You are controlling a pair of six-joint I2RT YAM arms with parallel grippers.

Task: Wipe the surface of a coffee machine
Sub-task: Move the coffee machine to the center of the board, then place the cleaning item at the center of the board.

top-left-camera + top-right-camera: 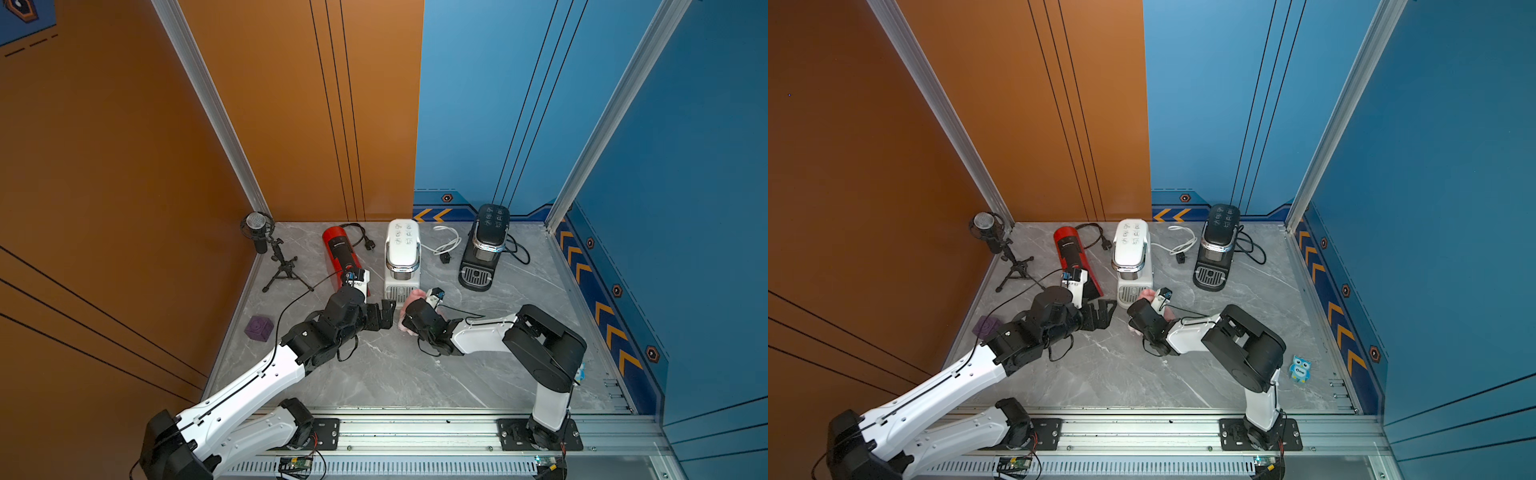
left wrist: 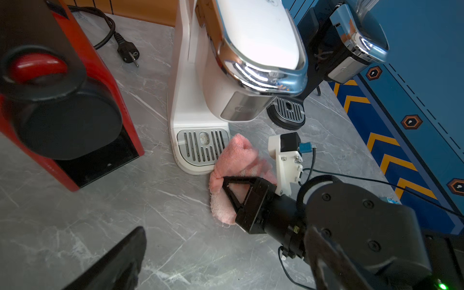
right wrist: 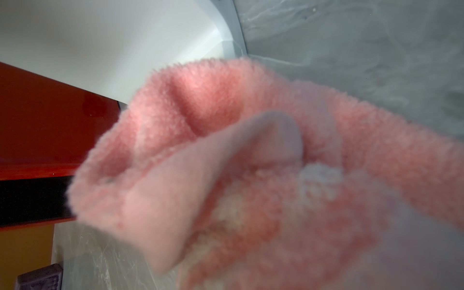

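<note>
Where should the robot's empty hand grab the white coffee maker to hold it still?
On the white coffee maker, probably the slim back column, from the side where the open left gripper sits. Its head is wide and rounded; the column is narrow and flat-sided.

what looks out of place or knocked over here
Nothing looks spilled or broken. The odd ones out are a purple cube by the left arm and a blue owl toy near the right arm; a black plug lies unplugged beside the red machine.
</note>
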